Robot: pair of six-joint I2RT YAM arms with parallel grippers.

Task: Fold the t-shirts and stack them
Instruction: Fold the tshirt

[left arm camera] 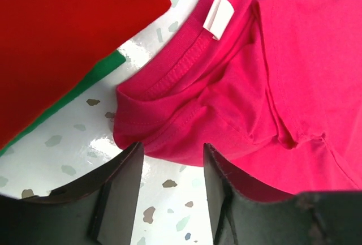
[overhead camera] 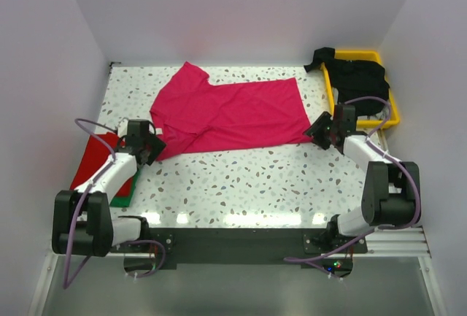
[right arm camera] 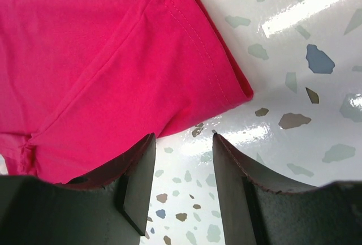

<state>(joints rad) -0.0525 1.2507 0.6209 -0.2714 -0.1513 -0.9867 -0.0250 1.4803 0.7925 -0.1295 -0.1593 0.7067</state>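
Both pairs apart at the pink shirt (overhead camera: 233, 112)

Left fingers (left arm camera: 127, 183) and right fingers (right arm camera: 141, 171) stand apart, gripping nothing. Spread on the worktop (overhead camera: 255, 185), the shirt's edges lie just ahead of each pair. A red shirt (left arm camera: 56, 35) lies beyond the left fingers.

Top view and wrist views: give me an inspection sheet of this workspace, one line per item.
Surface: speckled white table, glossy, with glare near the front.
Job's things: pink shirt spread out and rumpled, white label at the collar. Red shirt lies folded on a green shirt at left. Black shirts are heaped in a yellow tray.
Clutter: nothing seen.
Grippers: left hand open at the pink shirt's collar end. Right hand open at its hem corner.
Cables: left cable and right cable, purple, loop off the arms.
Surroundings: plain white walls.
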